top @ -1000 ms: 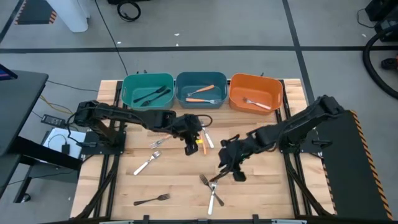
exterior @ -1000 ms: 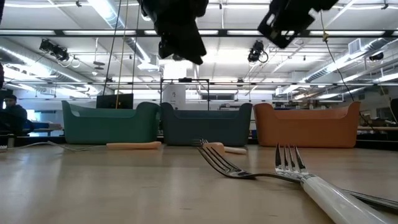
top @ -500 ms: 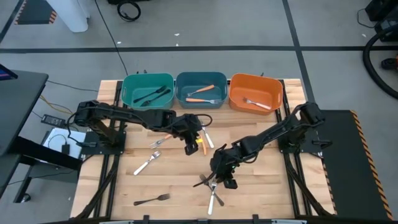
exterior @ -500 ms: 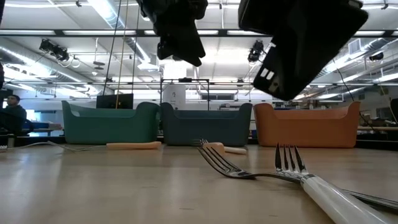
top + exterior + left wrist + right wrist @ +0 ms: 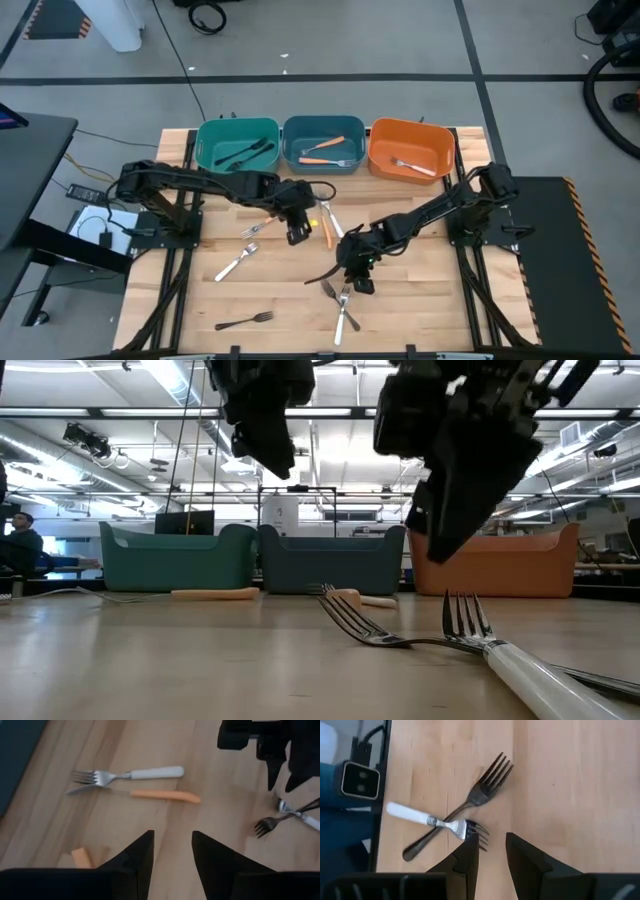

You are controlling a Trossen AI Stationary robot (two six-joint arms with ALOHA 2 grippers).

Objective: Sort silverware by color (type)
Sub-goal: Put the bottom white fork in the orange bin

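Right now my right jaws (image 5: 357, 272) hang parted and empty just above two crossed forks near the front middle of the worktop (image 5: 280, 300): a white-handled fork (image 5: 435, 821) lying over a dark fork (image 5: 470, 802), its tines close beside my fingertips (image 5: 470, 851). My left jaws (image 5: 297, 226) are also apart, holding nothing, hovering over the middle of the worktop; just past them lie a second white-handled fork (image 5: 127, 774) and an orange-handled utensil (image 5: 150, 795), side by side and touching at the tine end, and a short orange piece (image 5: 80, 857) sits close under my left fingers. Farther toward the left lie an orange-handled fork and a white-handled fork, and a black fork (image 5: 245, 321) rests near the front left. Along the back edge stand three bins: the teal bin (image 5: 205, 160) holds black pieces, the blue bin (image 5: 290, 155) holds orange-handled ones, and the orange bin (image 5: 445, 160) holds one pale fork.
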